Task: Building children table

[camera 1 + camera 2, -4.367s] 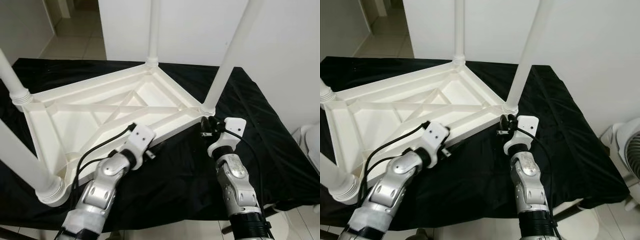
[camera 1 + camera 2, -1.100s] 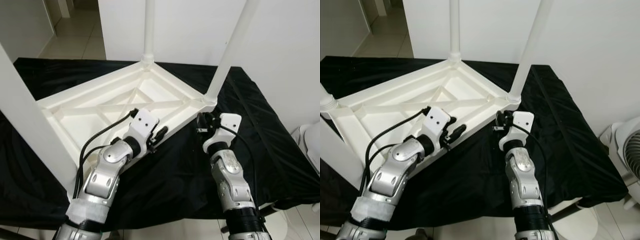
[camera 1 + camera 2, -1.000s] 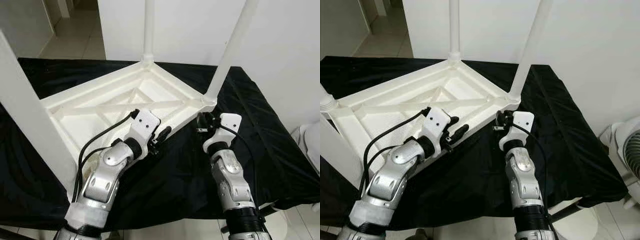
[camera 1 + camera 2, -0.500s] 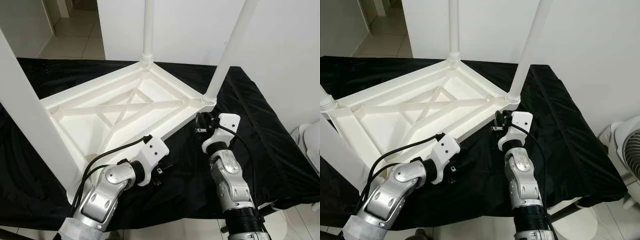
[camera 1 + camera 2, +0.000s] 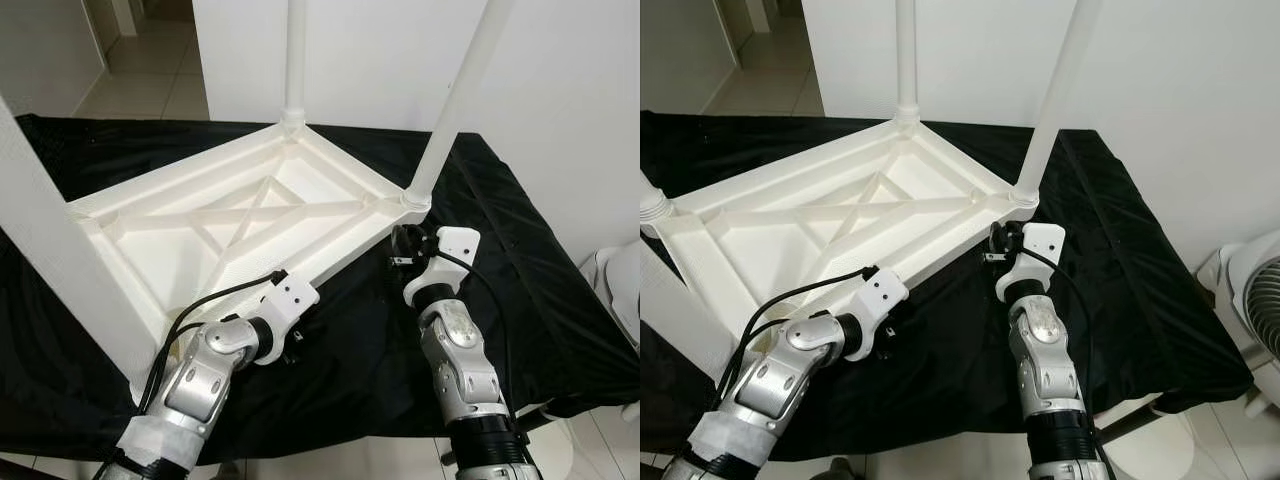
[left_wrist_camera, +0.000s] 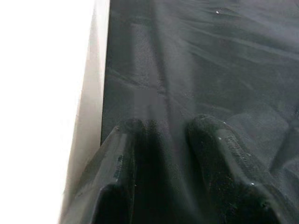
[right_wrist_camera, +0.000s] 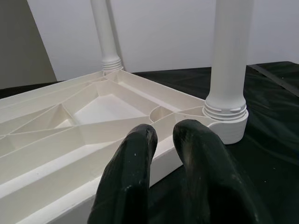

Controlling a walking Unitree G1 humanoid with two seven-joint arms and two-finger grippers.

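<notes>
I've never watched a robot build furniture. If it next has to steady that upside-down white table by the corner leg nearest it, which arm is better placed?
Probably the right. The right gripper sits just below the corner leg of the table, pointing at it. The left gripper lies low on the black cloth beside the table's edge, farther from that leg.

The upturned table (image 5: 240, 215) is viewed from above by both eye views. Its corner leg (image 7: 229, 60) is faced closely by the right wrist view; the black cloth (image 6: 210, 60) is seen nearly touching by the left.

Before me a black cloth (image 5: 520, 290) covers the whole work surface, wrinkled and draping over its edges. Behind it stands a white wall (image 5: 380, 60). To my right, a white fan (image 5: 1255, 300) stands on the pale tiled floor (image 5: 150, 80).
</notes>
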